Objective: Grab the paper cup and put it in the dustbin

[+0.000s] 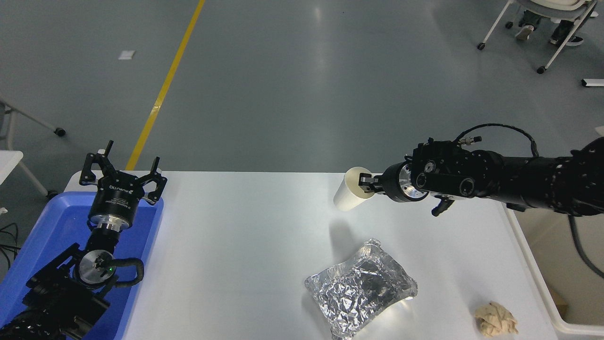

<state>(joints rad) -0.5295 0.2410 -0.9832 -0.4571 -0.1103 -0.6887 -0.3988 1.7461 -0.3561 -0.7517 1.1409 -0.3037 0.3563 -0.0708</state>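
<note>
At 5 o'clock a crumpled tan paper ball, then crumpled foil, lie on the white tabletop. At 9 o'clock the left hand hangs released over a blue tray. Toward 2 o'clock the right hand grips the paper cup by its rim, tilted, raised off the tabletop; the dustbin sits at 4 o'clock.
</note>
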